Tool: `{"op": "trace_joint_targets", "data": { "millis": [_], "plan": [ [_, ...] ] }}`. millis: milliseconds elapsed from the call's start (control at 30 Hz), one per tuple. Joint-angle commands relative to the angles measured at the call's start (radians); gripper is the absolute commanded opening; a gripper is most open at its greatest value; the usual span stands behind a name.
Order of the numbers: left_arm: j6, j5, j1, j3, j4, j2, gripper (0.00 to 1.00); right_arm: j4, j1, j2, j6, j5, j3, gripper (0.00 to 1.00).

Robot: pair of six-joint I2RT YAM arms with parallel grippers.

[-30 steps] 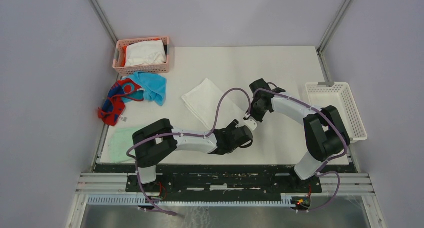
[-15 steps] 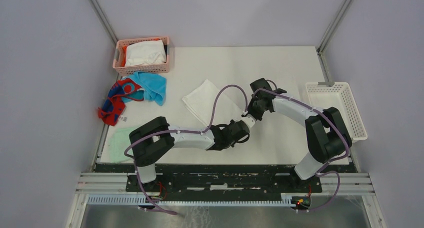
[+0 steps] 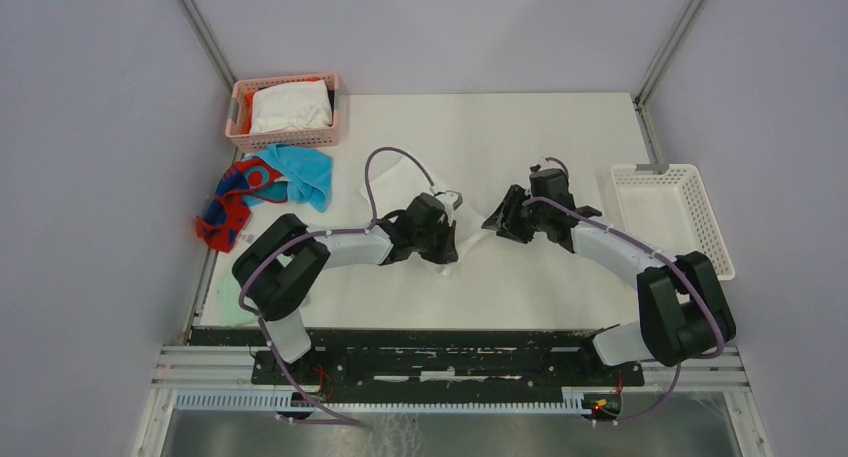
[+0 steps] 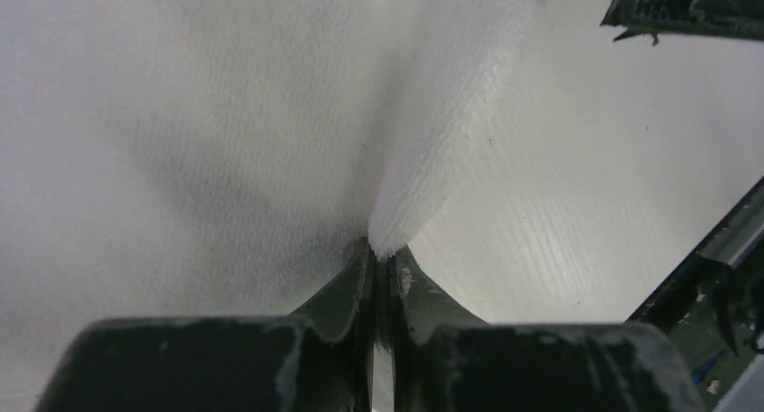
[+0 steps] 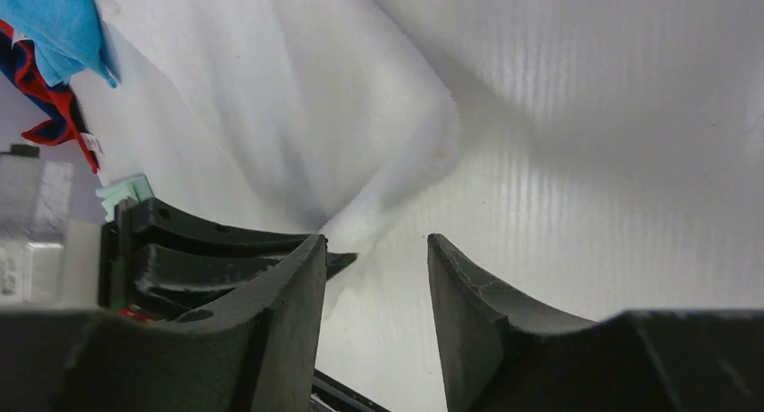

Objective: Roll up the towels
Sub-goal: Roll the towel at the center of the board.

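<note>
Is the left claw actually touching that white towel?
Touching. The left wrist view shows the left gripper shut on a pinched fold of the white towel.

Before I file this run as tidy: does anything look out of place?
Yes. The red towel and the turquoise towel lie crumpled together at the table's left edge, near the pink basket; the red one seems to hang over the edge.

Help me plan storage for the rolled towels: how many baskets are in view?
2. A pink basket sits at the far left corner; a white basket sits at the right edge. None seems hidden.
</note>
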State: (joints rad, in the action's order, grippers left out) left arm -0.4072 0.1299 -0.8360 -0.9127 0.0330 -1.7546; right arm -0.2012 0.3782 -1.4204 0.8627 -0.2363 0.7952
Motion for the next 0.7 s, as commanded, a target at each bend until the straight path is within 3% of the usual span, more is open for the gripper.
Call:
{"op": "trace_joint_targets", "data": {
  "millis": [0, 200, 667],
  "plan": [
    [-0.165, 0.202, 0.067, 0.031, 0.111, -0.022, 0.03, 0.25, -0.042, 0.037, -0.016, -0.129, -0.11, 0.54],
    [-0.284, 0.32, 0.145, 0.072, 0.197, -0.057, 0.03, 0.365, -0.045, -0.025, -0.036, -0.183, -0.18, 0.53],
    [-0.332, 0.351, 0.193, 0.071, 0.18, -0.096, 0.03, 0.661, -0.045, -0.233, 0.096, -0.264, -0.174, 0.56]
  ]
}}
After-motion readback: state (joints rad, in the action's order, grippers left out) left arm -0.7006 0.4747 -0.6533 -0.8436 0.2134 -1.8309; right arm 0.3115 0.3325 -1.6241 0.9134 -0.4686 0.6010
